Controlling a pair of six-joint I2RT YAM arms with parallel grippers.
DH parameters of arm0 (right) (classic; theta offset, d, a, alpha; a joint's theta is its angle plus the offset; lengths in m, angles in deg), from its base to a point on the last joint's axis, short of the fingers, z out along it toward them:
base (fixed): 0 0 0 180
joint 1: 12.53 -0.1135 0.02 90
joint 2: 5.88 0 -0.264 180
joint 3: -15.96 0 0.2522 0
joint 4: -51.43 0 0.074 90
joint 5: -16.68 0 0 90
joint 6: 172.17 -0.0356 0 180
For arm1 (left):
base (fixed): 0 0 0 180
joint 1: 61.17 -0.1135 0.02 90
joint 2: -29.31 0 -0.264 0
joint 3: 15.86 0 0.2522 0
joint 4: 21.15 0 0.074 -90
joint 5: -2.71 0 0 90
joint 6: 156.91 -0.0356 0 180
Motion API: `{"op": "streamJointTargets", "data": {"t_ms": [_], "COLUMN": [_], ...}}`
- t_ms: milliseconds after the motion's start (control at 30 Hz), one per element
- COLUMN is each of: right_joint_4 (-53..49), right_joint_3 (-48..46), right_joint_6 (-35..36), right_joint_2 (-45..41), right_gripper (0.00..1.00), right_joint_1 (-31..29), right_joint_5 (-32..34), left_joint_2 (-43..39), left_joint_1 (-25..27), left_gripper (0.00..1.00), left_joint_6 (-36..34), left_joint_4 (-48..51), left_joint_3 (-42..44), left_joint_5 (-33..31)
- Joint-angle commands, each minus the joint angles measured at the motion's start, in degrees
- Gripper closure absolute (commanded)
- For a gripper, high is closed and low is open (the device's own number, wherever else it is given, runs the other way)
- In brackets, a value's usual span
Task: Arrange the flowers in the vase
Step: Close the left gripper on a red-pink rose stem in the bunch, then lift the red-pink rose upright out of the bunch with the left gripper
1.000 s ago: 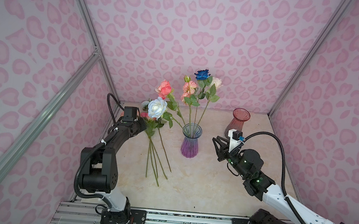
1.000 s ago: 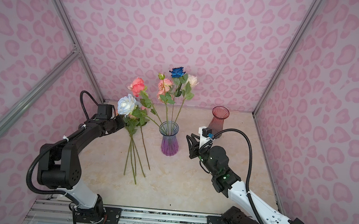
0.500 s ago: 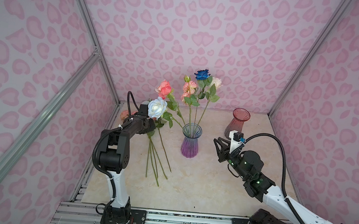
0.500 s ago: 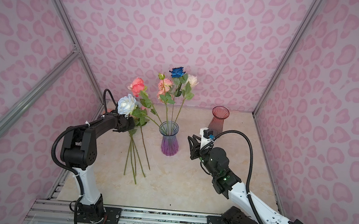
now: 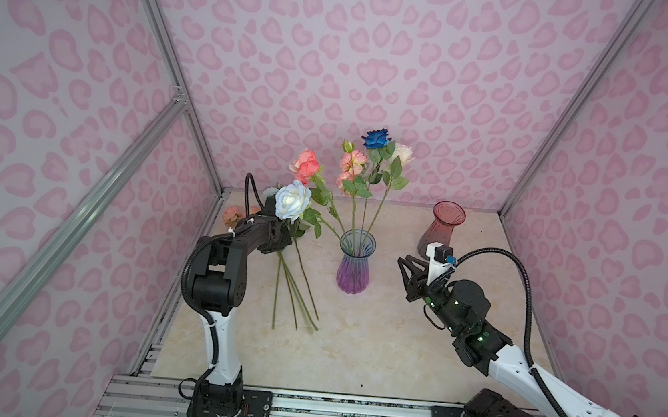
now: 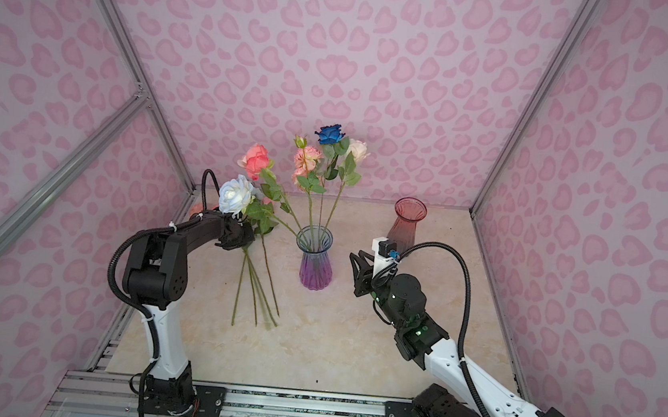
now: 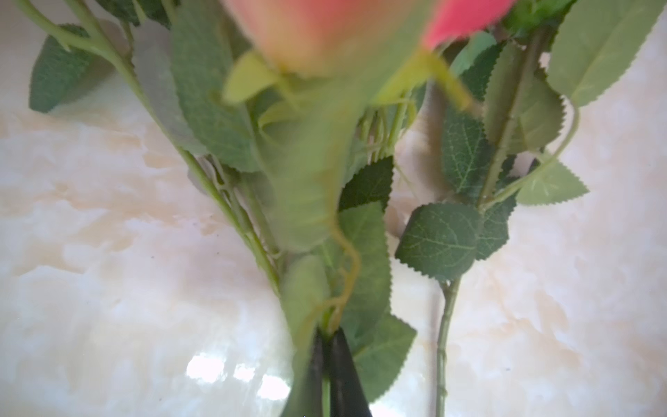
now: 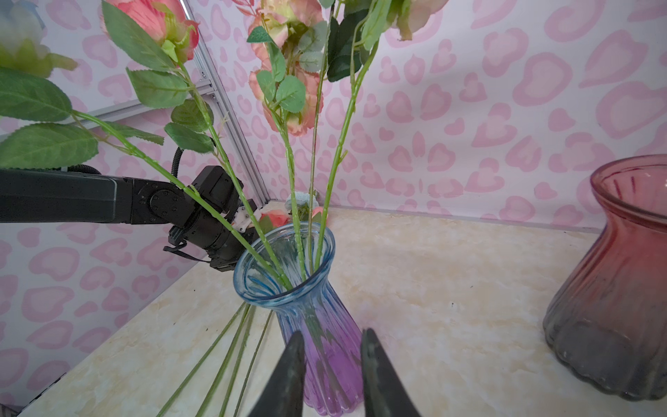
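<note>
Marbled tabletop. Left arm reaches far, forearm level; left gripper pinches one of the loose flowers, lying heads far, stem ends near. Right gripper parted, empty.

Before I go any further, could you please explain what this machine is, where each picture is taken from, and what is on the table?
These are two robot arms mounted at the front edge of a marbled table. Two pictures look down on the whole scene from overhead. The other two come from a small camera on each arm's wrist, so they look along its tool.

On the table stand a blue-purple vase holding several roses and a red vase with nothing in it. Loose flowers lie in a bunch towards the left side.

The left tool is shut on a thin green stem in that bunch. The right tool is open and holds nothing, just short of the blue-purple vase.
</note>
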Motion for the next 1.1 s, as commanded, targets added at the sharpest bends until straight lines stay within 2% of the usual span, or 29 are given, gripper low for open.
{"op": "streamJointTargets", "data": {"t_ms": [0,200,400,500,733,933,1067], "right_joint_4": [1.36,0.16,-4.71,-6.49,-4.97,-3.56,-3.70], "right_joint_3": [0.24,0.40,3.61,5.04,4.96,5.86,6.80], "right_joint_6": [0.16,0.90,2.68,1.36,-1.83,-1.01,-0.15], "right_joint_2": [0.24,-1.96,-7.58,-8.08,-5.92,-4.82,-3.83], "right_gripper": [0.72,0.72,0.71,0.71,0.71,0.70,0.70], "right_joint_1": [-0.06,0.82,4.41,6.68,6.91,6.66,5.24], "right_joint_5": [0.25,1.74,8.21,6.85,1.65,-3.05,-3.19], "left_joint_2": [-3.69,-12.82,-23.17,-28.79,-40.79,-50.39,-57.74], "left_joint_1": [0.62,2.79,4.47,4.61,4.56,4.60,4.56], "left_gripper": [0.97,0.97,0.97,0.97,0.97,0.97,0.97], "left_joint_6": [-1.00,-1.21,-0.82,-0.72,-1.66,-5.54,-8.80], "left_joint_4": [0.83,0.92,0.04,-0.37,-1.52,-4.38,-6.66], "left_joint_3": [1.02,4.77,10.81,13.24,15.92,18.78,19.85], "left_joint_5": [-1.80,-1.91,-2.48,-2.26,0.65,4.53,3.79]}}
